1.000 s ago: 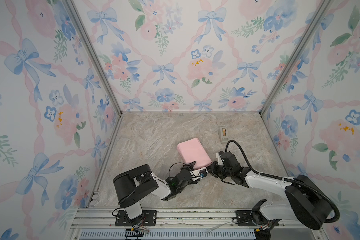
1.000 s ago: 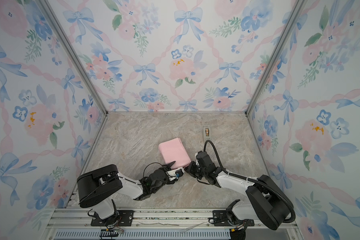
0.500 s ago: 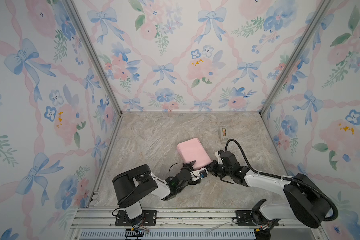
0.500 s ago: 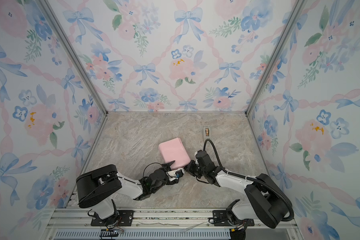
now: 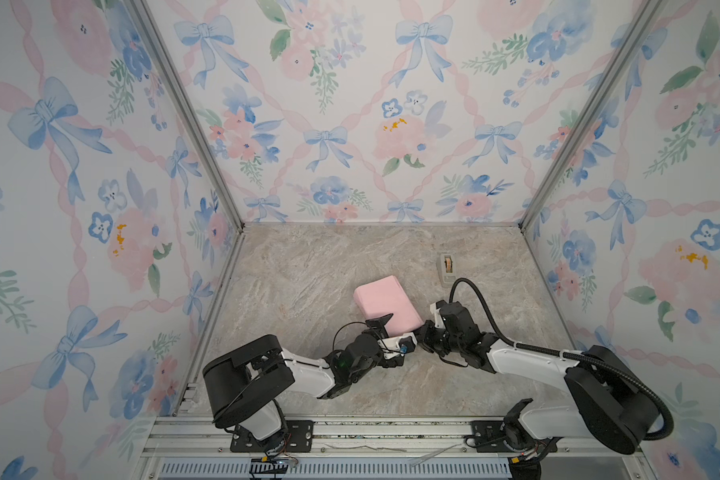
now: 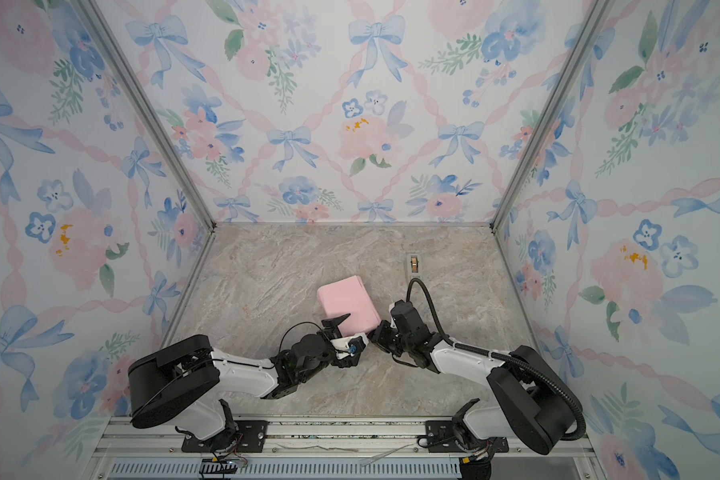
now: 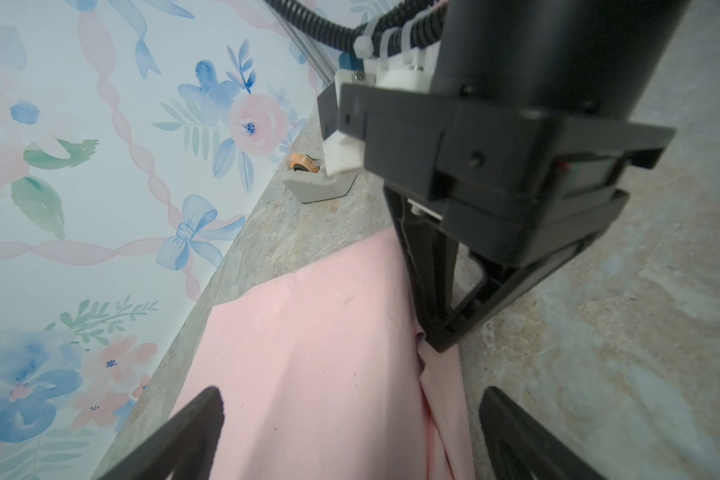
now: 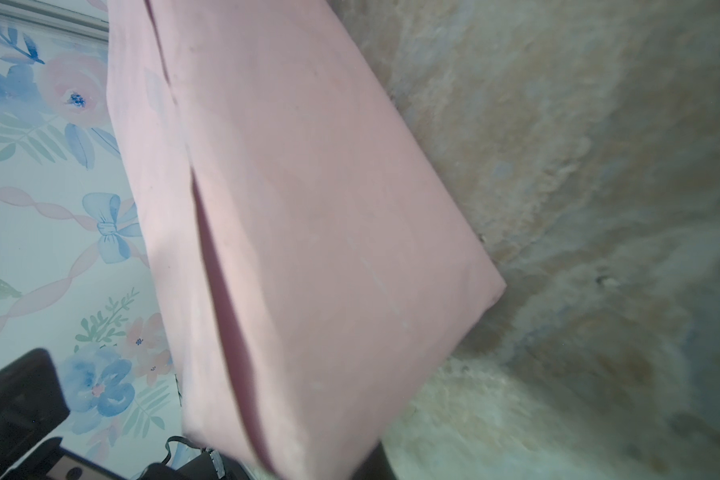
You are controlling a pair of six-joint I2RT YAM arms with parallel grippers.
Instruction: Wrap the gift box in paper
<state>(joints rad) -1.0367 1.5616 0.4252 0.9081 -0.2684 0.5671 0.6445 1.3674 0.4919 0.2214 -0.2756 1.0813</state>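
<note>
Paper [image 5: 385, 305]: plain pale pink, no print. Tabletop [image 5: 308, 266]: beige-grey marble pattern with streaky veining. Walls [image 5: 350, 124]: white wallpaper with blue bows, a pink ribbon lattice, pink and blue flowers, green leaves. Tape dispenser [image 5: 445, 276]: light grey-beige body, orange-brown roll. The 2 arms, left arm [image 5: 304, 370] and right arm [image 5: 528, 357]: white shells, black joints. Cable [image 5: 476, 301]: black. Base rail [image 5: 350, 432]: silver.

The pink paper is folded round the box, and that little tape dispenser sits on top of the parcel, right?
Not quite. The pink paper is folded round the box, but the tape dispenser stands on the table, well apart from the paper. Both top views show this.
</note>
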